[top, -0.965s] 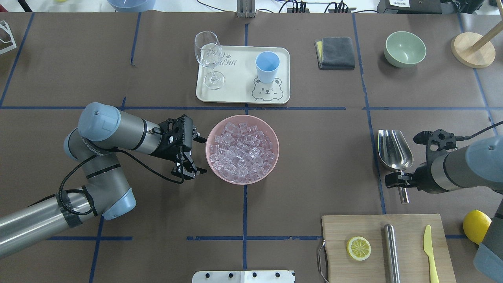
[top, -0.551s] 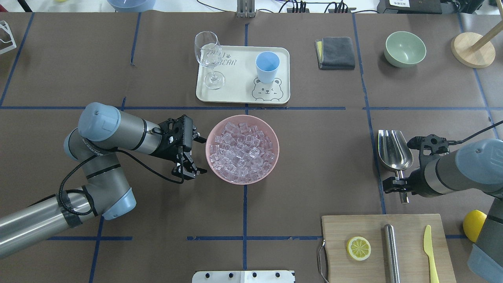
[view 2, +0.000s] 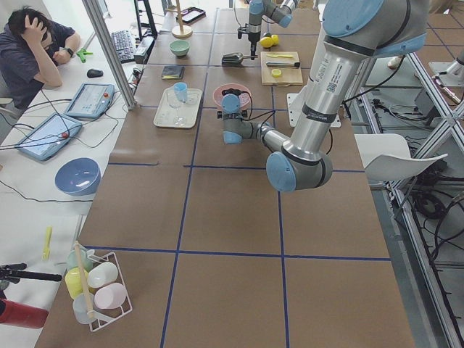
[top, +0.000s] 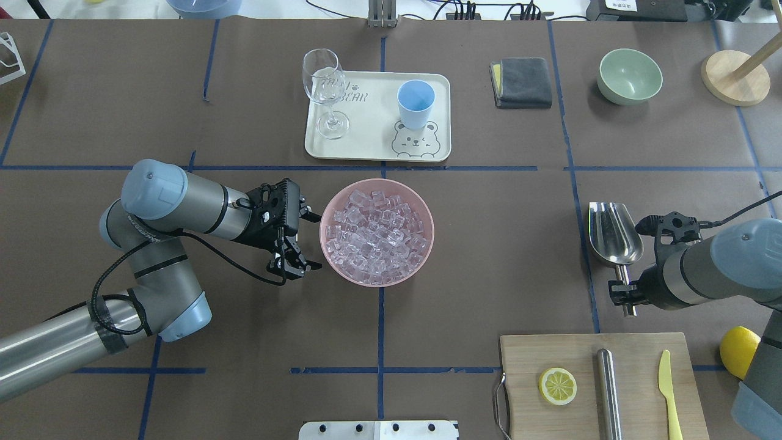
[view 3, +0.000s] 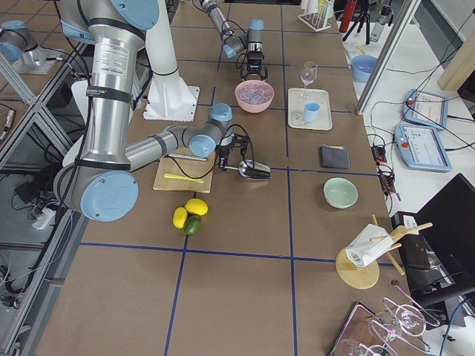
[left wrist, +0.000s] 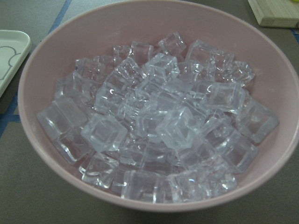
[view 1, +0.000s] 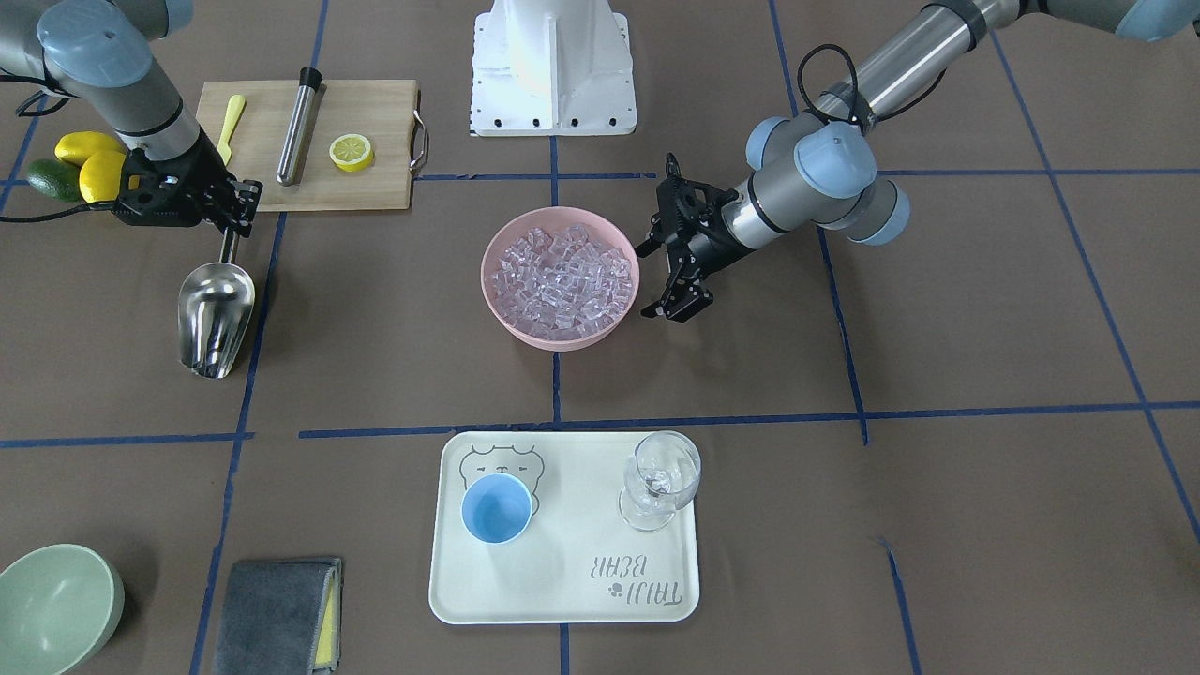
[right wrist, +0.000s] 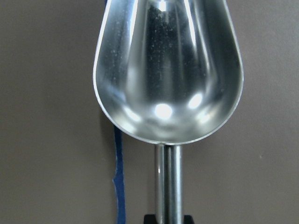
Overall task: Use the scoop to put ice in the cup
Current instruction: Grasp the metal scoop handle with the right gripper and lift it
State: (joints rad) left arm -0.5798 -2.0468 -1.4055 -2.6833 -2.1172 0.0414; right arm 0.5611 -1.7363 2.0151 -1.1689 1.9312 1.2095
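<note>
Since the right fingers [top: 616, 293] have slid a little further back along the handle over the last second, they now sit close to its free end, one on each side of the tube. Whether they are already clamped on it or only straddling it, I cannot tell. The scoop [top: 613, 232] itself has not budged: it lies flat on the desk [top: 489, 244], trough up and empty, its bowl pointing away from the robot. To my eye the pickup is being settled rather than finished, and no ice has been moved yet. Behind the fingers the right wrist has sunk low, with the forearm coming in from the desk's right edge. Across the way, the left fingers [top: 298, 264] are spread wide apart, holding nothing, just beside the rim of the pink bowl [top: 377, 181], and that arm has not shifted. The ice [top: 376, 235] is heaped in that bowl. The cup [top: 415, 101] stands empty on the tray [top: 366, 146] beyond it, near a wine glass [top: 324, 79].
</note>
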